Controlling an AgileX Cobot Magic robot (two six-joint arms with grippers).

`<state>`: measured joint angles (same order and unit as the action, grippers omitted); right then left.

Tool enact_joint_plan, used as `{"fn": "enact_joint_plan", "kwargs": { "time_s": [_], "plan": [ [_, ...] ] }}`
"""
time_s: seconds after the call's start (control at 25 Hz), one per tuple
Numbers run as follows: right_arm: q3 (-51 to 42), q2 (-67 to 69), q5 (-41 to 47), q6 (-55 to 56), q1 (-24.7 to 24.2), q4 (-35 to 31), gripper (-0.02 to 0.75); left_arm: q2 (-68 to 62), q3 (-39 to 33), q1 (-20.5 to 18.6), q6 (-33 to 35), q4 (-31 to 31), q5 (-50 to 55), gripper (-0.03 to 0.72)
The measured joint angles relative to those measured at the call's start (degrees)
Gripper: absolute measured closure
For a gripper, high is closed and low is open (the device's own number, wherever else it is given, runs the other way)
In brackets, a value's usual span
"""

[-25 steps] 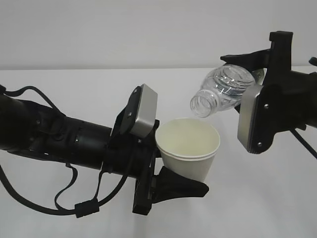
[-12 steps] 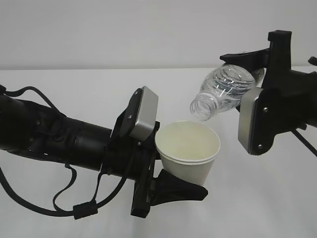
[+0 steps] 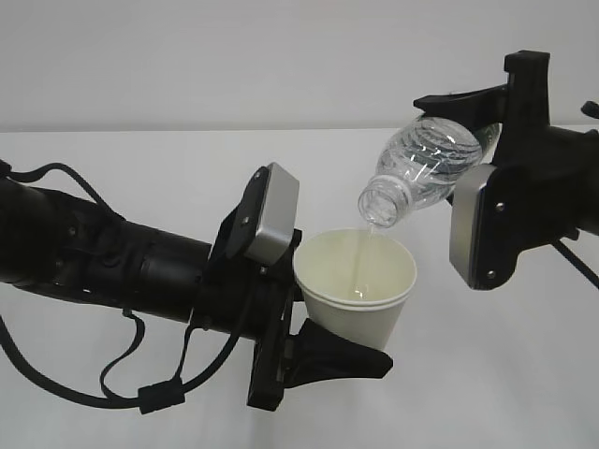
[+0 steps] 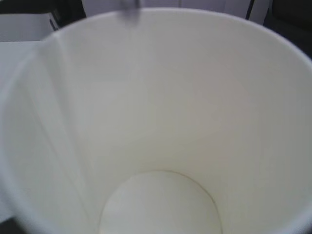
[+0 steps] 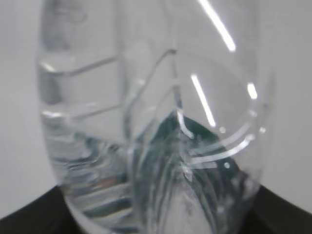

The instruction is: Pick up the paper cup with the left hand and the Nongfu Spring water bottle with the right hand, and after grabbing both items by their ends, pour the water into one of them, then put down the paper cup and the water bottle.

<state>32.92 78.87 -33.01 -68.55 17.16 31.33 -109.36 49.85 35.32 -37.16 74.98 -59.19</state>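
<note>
Exterior view: the left hand [image 3: 314, 351], jaws grasping the small white tapered paper cup [image 3: 356, 283] near its base, holds it upright; the right hand [image 3: 487, 159], jaws clenched on the clear ribbed plastic water bottle [image 3: 421, 168], tips its open neck above the rim, a thin stream falling inside. Best practice, arguably: steady tilt, mouth centred. White counter [image 3: 140, 159], pale wall [image 3: 234, 56].
Left wrist view: cup interior.
Right wrist view: bottle, green label.

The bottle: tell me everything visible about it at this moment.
The bottle is small, clear ribbed plastic, capless, with a dark green label seen through it in the right wrist view. The right gripper holds it at its base end, tilted neck-down to the left. Its mouth hangs just above the paper cup, not touching, and a thin stream of water falls into the cup.
</note>
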Motion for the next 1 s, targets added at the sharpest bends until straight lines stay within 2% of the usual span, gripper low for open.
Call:
{"fn": "enact_joint_plan", "kwargs": {
  "time_s": [1.0],
  "plan": [
    [0.36, 0.00, -0.09, -1.54, 0.00, 0.00, 0.269, 0.00, 0.00, 0.00, 0.00, 0.09, 0.00, 0.232]
  ]
}}
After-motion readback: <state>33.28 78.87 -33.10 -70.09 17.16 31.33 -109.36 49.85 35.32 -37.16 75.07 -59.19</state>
